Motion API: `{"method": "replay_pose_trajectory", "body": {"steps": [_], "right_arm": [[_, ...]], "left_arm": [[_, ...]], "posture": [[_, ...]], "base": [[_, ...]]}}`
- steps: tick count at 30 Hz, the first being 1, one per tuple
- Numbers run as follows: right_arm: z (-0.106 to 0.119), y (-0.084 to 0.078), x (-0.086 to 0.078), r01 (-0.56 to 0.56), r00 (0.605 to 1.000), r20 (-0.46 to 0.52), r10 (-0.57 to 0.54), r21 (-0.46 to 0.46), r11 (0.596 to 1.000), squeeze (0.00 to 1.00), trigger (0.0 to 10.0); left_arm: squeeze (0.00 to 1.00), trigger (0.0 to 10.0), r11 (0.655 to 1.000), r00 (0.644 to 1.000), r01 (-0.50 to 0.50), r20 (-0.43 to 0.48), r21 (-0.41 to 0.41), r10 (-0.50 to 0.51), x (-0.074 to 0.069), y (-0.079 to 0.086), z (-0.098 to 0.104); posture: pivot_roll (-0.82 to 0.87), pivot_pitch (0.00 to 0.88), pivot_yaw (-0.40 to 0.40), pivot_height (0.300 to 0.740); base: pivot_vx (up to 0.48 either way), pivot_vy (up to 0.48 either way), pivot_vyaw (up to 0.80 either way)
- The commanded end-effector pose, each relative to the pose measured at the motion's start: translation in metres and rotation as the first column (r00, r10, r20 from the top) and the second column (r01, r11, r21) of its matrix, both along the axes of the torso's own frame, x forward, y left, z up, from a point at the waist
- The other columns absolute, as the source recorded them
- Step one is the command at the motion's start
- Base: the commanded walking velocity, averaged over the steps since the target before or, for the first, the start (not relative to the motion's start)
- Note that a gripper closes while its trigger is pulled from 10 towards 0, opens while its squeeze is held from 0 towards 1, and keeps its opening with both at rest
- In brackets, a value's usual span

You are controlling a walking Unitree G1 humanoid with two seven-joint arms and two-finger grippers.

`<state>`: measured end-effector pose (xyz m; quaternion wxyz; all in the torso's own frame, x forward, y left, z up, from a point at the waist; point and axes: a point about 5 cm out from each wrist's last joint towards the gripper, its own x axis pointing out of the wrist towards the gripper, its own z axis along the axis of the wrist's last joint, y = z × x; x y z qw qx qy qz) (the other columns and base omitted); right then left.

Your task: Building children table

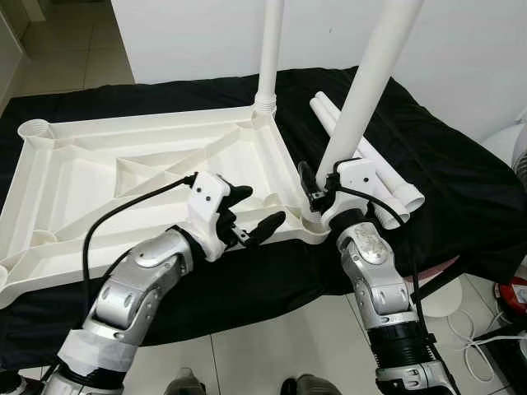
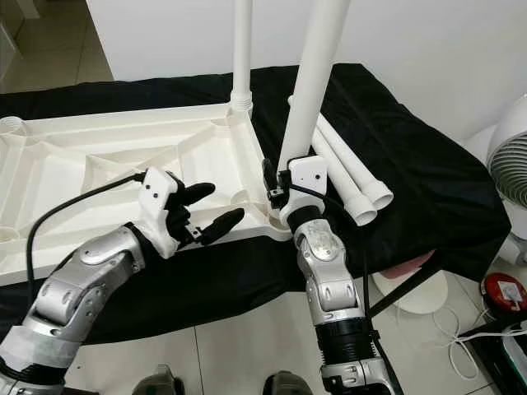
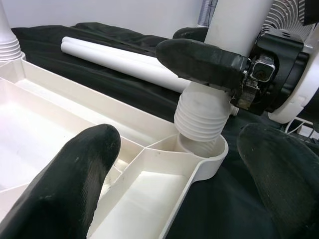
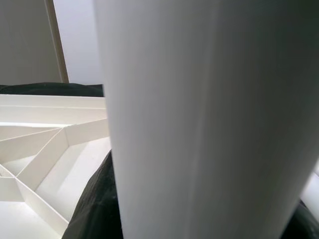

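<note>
Tabletop [image 1: 148, 177] lies upside down on a black cloth [image 1: 445, 164], ribbed underside up.

Progress, judged from the frames: one leg [image 1: 268, 49] stands upright in the far right corner socket, so that one looks done. A second leg [image 1: 366, 90] is at the near right corner socket [image 3: 202, 154], tilted, leaning to the right at its top. Two spare legs [image 1: 383, 169] lie flat on the cloth just to the right of the tabletop. The far left corner socket [image 1: 33, 128] is empty. Roughly half the legs are left to fit, plus seating the one in hand.

Right gripper [image 1: 317, 193] is clamped on the second leg low down, just above its threaded end. Left gripper [image 1: 251, 216] hangs over the near edge of the tabletop, fingers spread and holding nothing.

View differences:
- Left wrist view gives the detail the head views lack: the ribbed end of the second leg rests in the socket mouth with most of its ridges above the rim, so it does not look fully seated. One black finger [image 3: 199, 59] of the right gripper wraps the leg there.
- Right wrist view is mostly the leg's white shaft close up, with tabletop ribs behind.
- Head views give the layout and the leg's tilt.
</note>
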<state>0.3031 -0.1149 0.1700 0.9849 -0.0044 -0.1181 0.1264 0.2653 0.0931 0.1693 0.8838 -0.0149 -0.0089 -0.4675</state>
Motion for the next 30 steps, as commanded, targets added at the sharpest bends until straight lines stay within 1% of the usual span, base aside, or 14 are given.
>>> {"method": "replay_pose_trajectory", "body": {"steps": [1,2,5,6,14,16,19,20,21,22,24,27,29,30], "right_arm": [[0.006,-0.002,-0.001,-0.002,1.0,0.027,0.002,0.019,1.0,0.0,10.0],[0.006,-0.002,-0.001,-0.001,1.0,0.025,0.0,0.023,1.0,0.0,10.0],[0.005,-0.003,-0.003,-0.003,1.0,0.02,0.003,0.037,0.999,0.0,10.0],[0.004,-0.003,-0.004,-0.003,1.0,0.019,0.003,0.042,0.999,0.0,10.0],[0.003,-0.005,-0.01,-0.002,1.0,0.016,0.001,0.057,0.998,0.0,10.0],[-0.004,-0.008,-0.014,0.005,1.0,-0.005,-0.005,0.072,0.997,0.0,10.0],[-0.01,-0.009,-0.015,0.011,1.0,-0.02,-0.01,0.078,0.997,0.0,10.0],[-0.017,-0.01,-0.015,0.02,0.999,-0.041,-0.017,0.074,0.997,0.0,10.0],[-0.017,-0.01,-0.015,0.02,0.999,-0.041,-0.017,0.074,0.997,0.0,10.0],[-0.024,-0.011,-0.014,0.021,0.998,-0.065,-0.016,0.08,0.997,0.0,10.0],[-0.031,-0.011,-0.011,0.017,0.997,-0.082,-0.012,0.069,0.997,0.0,10.0],[-0.031,-0.011,-0.011,0.017,0.997,-0.082,-0.012,0.069,0.997,0.0,10.0],[-0.039,-0.013,-0.002,0.01,0.993,-0.116,-0.003,0.065,0.998,0.0,10.0],[-0.039,-0.013,-0.002,0.01,0.993,-0.116,-0.003,0.065,0.998,0.0,10.0]], "left_arm": [[0.84,10.0,0.969,0.969,0.249,0.004,0.002,-0.249,-0.011,-0.003,0.001],[1.0,10.0,0.969,0.969,0.248,0.007,0.012,-0.248,-0.01,-0.001,0.002],[1.0,10.0,0.969,0.97,0.244,0.011,0.031,-0.244,-0.011,0.002,0.004],[0.0,10.0,0.968,0.968,0.248,0.013,0.04,-0.249,-0.012,0.002,0.005],[0.0,10.0,0.964,0.965,0.26,0.017,0.052,-0.261,-0.016,0.004,0.011],[0.0,10.0,0.965,0.965,0.258,0.024,0.053,-0.26,-0.016,0.004,0.012],[0.0,10.0,0.965,0.966,0.256,0.027,0.052,-0.258,-0.015,0.005,0.013],[0.0,10.0,0.965,0.966,0.256,0.029,0.049,-0.258,-0.015,0.004,0.014],[0.0,10.0,0.965,0.966,0.256,0.029,0.049,-0.258,-0.015,0.004,0.014],[0.0,10.0,0.965,0.966,0.256,0.032,0.049,-0.258,-0.014,0.004,0.015],[0.0,10.0,0.965,0.965,0.259,0.033,0.046,-0.26,-0.014,0.003,0.016],[0.0,10.0,0.965,0.965,0.259,0.033,0.046,-0.26,-0.014,0.003,0.016],[0.0,10.0,0.964,0.964,0.262,0.031,0.042,-0.263,-0.013,0.002,0.018],[0.0,10.0,0.964,0.964,0.262,0.031,0.042,-0.263,-0.013,0.002,0.018]], "posture": [[0.03,0.016,-0.035,0.74],[0.03,0.016,-0.035,0.74],[0.03,0.013,-0.032,0.74],[0.03,0.013,-0.032,0.74],[0.03,0.004,-0.031,0.74],[0.04,0.002,-0.031,0.74],[0.03,0.0,-0.027,0.74],[0.03,0.0,-0.027,0.74],[0.03,0.0,-0.027,0.74],[0.03,0.0,-0.023,0.74],[0.03,0.002,-0.012,0.74],[0.03,0.002,-0.012,0.74],[0.02,0.004,-0.006,0.74],[0.02,0.004,-0.006,0.74]], "base": [[0.0,0.0,0.0],[0.0,0.0,0.0],[0.0,0.0,0.0],[0.0,0.0,0.0],[0.0,0.0,0.0],[0.0,0.0,0.0],[0.0,0.0,0.0],[0.0,0.0,0.0],[0.0,0.0,0.0],[0.0,0.0,0.0],[0.0,0.0,0.0],[0.0,0.0,0.0],[0.0,0.0,0.0],[0.0,0.0,0.0]]}}
